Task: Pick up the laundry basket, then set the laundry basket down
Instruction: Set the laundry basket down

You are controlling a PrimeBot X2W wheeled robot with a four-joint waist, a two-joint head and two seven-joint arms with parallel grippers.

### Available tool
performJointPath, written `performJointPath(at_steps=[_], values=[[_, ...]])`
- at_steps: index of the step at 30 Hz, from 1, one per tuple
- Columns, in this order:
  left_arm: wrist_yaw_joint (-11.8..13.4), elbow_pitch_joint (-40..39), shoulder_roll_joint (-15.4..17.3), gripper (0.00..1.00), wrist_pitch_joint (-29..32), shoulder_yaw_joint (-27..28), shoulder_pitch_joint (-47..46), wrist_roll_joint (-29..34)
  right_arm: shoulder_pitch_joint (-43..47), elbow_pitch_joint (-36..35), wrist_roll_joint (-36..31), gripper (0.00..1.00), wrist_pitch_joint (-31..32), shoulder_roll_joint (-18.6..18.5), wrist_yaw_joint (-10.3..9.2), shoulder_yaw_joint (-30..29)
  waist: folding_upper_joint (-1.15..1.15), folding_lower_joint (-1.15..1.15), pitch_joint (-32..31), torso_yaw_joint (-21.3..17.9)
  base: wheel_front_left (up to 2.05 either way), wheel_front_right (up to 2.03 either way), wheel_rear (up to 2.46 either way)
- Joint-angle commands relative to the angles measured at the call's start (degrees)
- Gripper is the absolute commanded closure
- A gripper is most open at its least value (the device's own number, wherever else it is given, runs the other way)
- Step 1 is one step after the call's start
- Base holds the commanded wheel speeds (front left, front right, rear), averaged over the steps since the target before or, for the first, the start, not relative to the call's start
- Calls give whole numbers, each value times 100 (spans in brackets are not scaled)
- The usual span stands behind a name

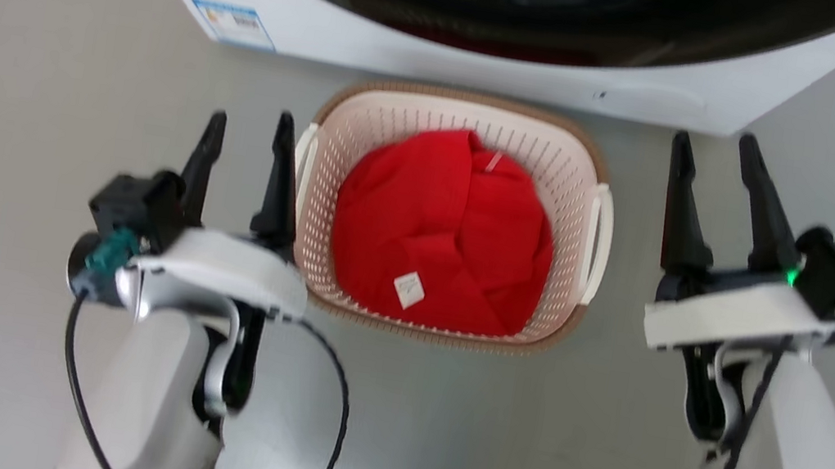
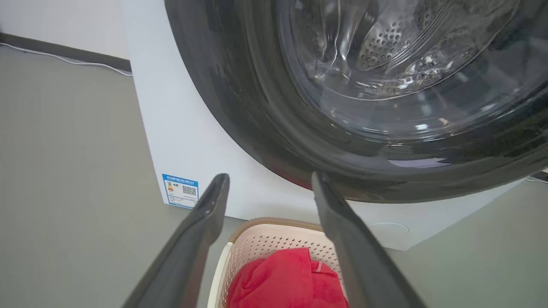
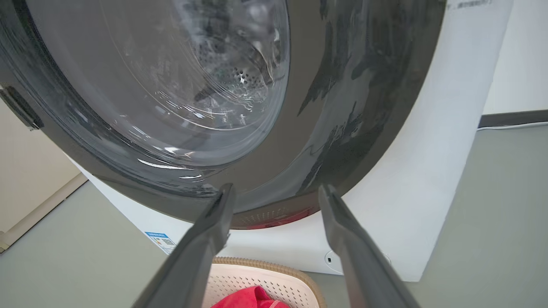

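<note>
On the floor before the washing machine, the left gripper, fingers wide apart and empty, stands just beside the left handle of the cream, brown-rimmed laundry basket holding a red garment, its length seemingly running arm to arm, while the right gripper, equally wide and empty, stands farther from its side.
</note>
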Motion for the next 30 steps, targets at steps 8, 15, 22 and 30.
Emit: performJointPath(at_steps=[8, 15, 22, 30], values=[[-31, -778, 99, 0, -29, 134, 1041, 187, 1116, -892, 260, 0, -11, 98, 35, 119, 0, 0, -917, -118, 0, 0, 0], [-21, -1111, 99, 0, -29, 228, 1635, 266, 1713, -1189, 390, 0, -11, 98, 35, 205, 0, 0, -1420, -161, 0, 0, 0], [53, -1572, 99, 0, -29, 383, 2363, 397, 2503, -1473, 436, 0, -11, 98, 35, 447, 0, 0, -2128, -222, 0, 0, 0], [124, -1776, 99, 0, -29, 574, 2850, 454, 2996, -1842, 554, 0, -11, 98, 35, 359, 0, 0, -2515, -343, 0, 0, 0]])
